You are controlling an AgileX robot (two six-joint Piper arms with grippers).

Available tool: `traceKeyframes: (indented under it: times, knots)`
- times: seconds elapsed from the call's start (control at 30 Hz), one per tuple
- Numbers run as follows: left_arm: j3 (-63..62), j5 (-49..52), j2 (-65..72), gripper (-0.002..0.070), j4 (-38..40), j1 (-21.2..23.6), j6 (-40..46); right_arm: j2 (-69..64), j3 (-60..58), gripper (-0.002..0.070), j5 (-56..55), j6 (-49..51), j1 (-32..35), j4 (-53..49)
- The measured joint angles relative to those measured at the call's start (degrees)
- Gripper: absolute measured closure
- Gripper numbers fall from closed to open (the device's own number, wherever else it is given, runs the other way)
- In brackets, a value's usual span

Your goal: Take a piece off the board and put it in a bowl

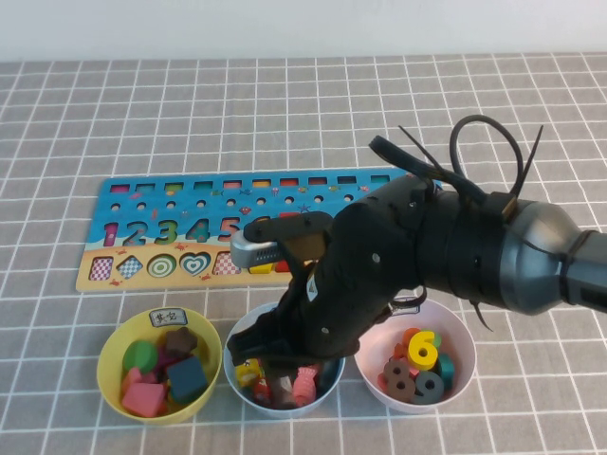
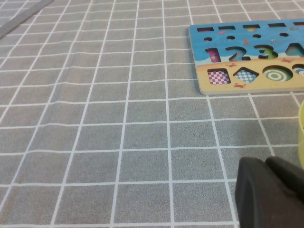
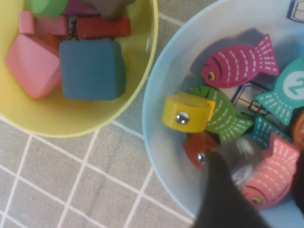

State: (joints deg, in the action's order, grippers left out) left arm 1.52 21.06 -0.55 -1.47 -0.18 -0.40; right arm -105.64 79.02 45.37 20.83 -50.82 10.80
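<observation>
My right gripper reaches down into the light blue bowl, the middle one of three. In the right wrist view its fingers stand wide apart around, over a pink fish. A small blurred dark piece with a pale mark lies loose beside one fingertip, among fish pieces in the bowl. The board lies behind the bowls and also shows in the left wrist view. My left gripper is shut and empty, low over the cloth in front of the board's left end, out of the high view.
A yellow bowl of shape blocks stands left of the blue bowl, shown in the right wrist view as well. A pale pink bowl of number pieces stands to its right. My right arm covers the board's right half.
</observation>
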Motion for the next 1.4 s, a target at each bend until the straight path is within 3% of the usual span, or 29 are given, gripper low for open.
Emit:
traceKeyframes:
  times: [0.13, 0.33, 0.43, 0.6, 0.7, 1.4]
  knots:
    - [0.0, 0.0, 0.0, 0.0680, 0.0, 0.0, 0.0, 0.0, 0.0, 0.0320, 0.0, 0.0, 0.0, 0.0]
    - [0.0, 0.0, 0.0, 0.0680, 0.0, 0.0, 0.0, 0.2, 0.0, 0.0315, -0.5, 0.1, 0.0, 0.0]
    - [0.0, 0.0, 0.0, 0.0680, 0.0, 0.0, 0.0, 1.7, 0.0, 0.0372, -1.3, 0.1, -0.2, -0.1]
    - [0.0, 0.0, 0.0, 0.0680, 0.0, 0.0, 0.0, 6.4, -0.2, 0.0587, -1.7, 0.1, -1.1, -1.5]
    - [0.0, 0.0, 0.0, 0.0679, 0.0, 0.0, 0.0, 10.0, -2.6, 0.0660, -1.8, 0.1, -1.1, -2.4]
    - [0.0, 0.0, 0.0, 0.0680, 0.0, 0.0, 0.0, 45.5, -29.2, 0.0691, 3.7, -12.1, -1.1, -5.4]
